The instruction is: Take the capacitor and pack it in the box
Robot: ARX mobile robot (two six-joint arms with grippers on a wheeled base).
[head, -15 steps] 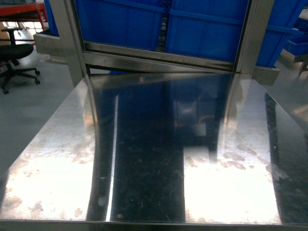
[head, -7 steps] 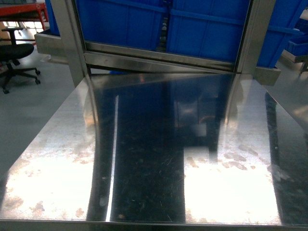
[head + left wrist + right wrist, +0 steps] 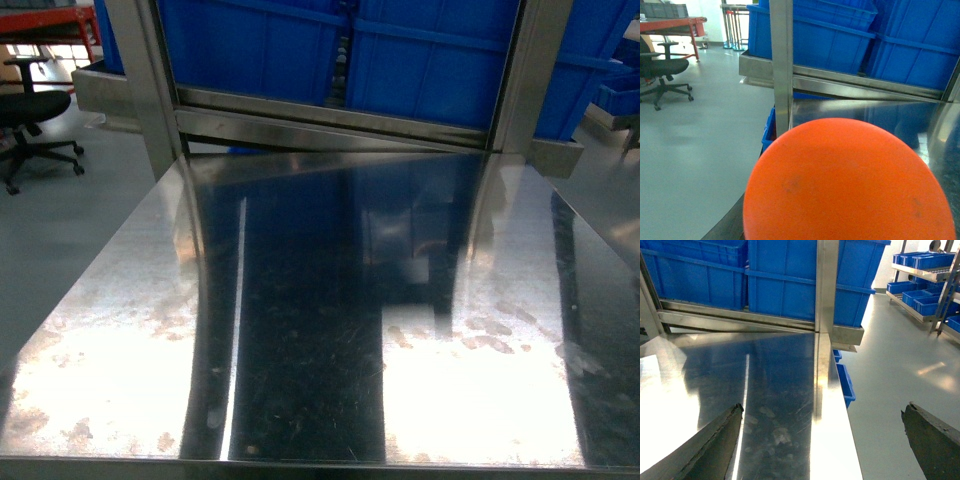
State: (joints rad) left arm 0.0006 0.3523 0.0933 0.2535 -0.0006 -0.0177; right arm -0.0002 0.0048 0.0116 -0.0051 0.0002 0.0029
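Head view: bare polished stainless-steel surface (image 3: pixel 330 330) fills the frame, nothing standing on it. Large blue plastic bins (image 3: pixel 420 60) sit on a steel-framed shelf (image 3: pixel 330 125) across the top. Black office chair (image 3: pixel 35 115) at upper left on the grey floor. Neither arm shows in this view.

Left wrist view: a big round orange object (image 3: pixel 845 185) fills the lower centre and right of the frame, very close to the lens; can't tell what it is, but most likely held by the left tool. Left tool itself not visible, so how far it is open or closed can't be told.

Right wrist view: right tool (image 3: pixel 822 440) spread wide, dark grey fingers (image 3: pixel 715 442) at lower left and lower right of frame, nothing between them. It hangs over the right edge of the surface, with floor under the right finger. More blue bins on racks (image 3: pixel 920 270) at upper right.

Task things: can't tell whether the orange object is the capacitor; no pink box in any view. So which arm is nearer to the capacitor can't be told; its long axis can't be judged from here. Judgement: task under way; the box has yet to come into view.

Writing: no readable labels, brands or text anywhere.
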